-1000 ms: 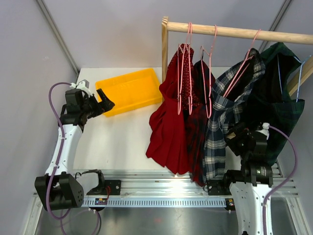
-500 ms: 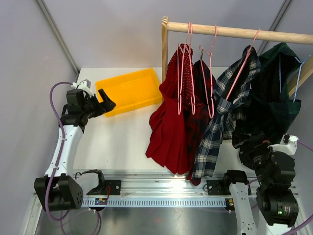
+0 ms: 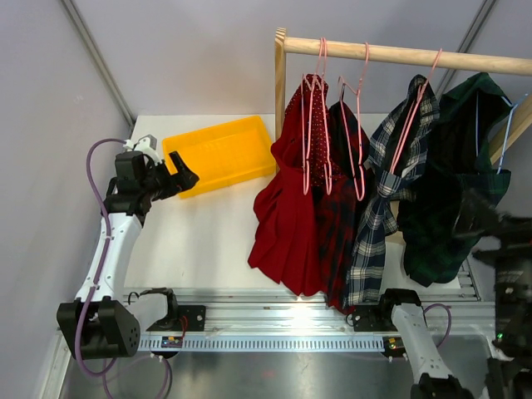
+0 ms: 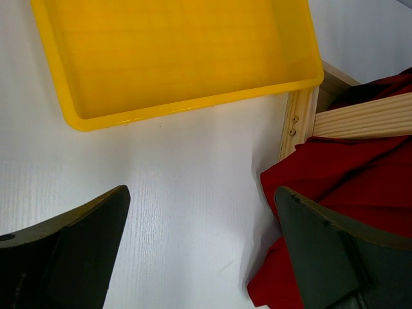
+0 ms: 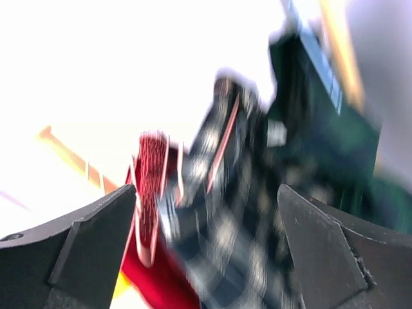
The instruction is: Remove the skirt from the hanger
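Status: nothing is off the rack yet. Four skirts hang from the wooden rail (image 3: 391, 54): red skirt (image 3: 287, 216), dark red plaid skirt (image 3: 337, 216), blue-white plaid skirt (image 3: 378, 224), green plaid skirt (image 3: 453, 191). The task doesn't say which one. We judge it's the blue-white plaid on its pink hanger (image 3: 411, 125), since the right arm points toward it, but we're not certain.

Right end effector (image 5: 206, 188): jaws wide apart, nothing in them, pointing up at the skirts. Its wrist view is too blurred to aim from.
Left end effector (image 3: 181, 176): also wide apart and empty, over the counter (image 3: 208, 241) beside the yellow tray (image 3: 220, 154), well apart from the skirts.

Step in hand, as we read it, is the approach for the first grasp. Notes:
- We let the arm settle before committing.
- We grab high, at the waistband near the hanger. A hem grab would likely just swing the hanger.
- The plaid touches its neighbours on both sides, so we pinch one layer only.
- We can't tell how the skirt is fastened, so we check before pulling.
- We pull down along the hanger arm so the hook stays on the rail.
- The left arm could steady the hanger.
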